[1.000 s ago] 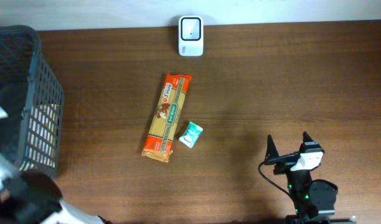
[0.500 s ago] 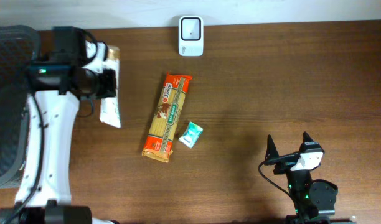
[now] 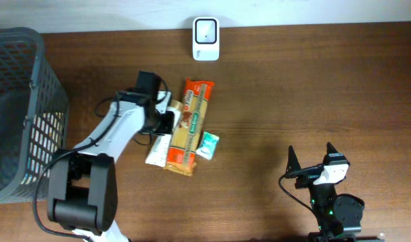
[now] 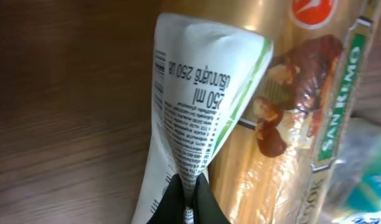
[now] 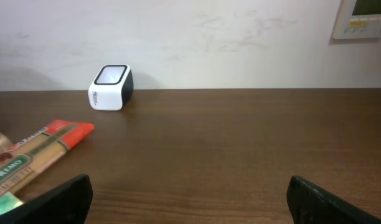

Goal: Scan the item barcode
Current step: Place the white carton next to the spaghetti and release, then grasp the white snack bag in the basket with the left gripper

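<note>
My left gripper is shut on the middle of a white tube with black print and a green stripe. In the left wrist view the black fingers pinch the tube, which hangs low against an orange pasta packet. A barcode shows at the left edge of the tube's visible face. The white scanner stands at the table's back edge, well apart from the tube. My right gripper rests open at the front right with nothing between its fingers; it faces the scanner.
The pasta packet lies lengthwise mid-table, with a small teal sachet beside its right edge. A dark wire basket fills the left side. Bare wood lies between the packet and my right gripper.
My left arm came out from the basket side with the white tube and carried it right and down, against the pasta packet, which shifted slightly. The right arm has not moved.
</note>
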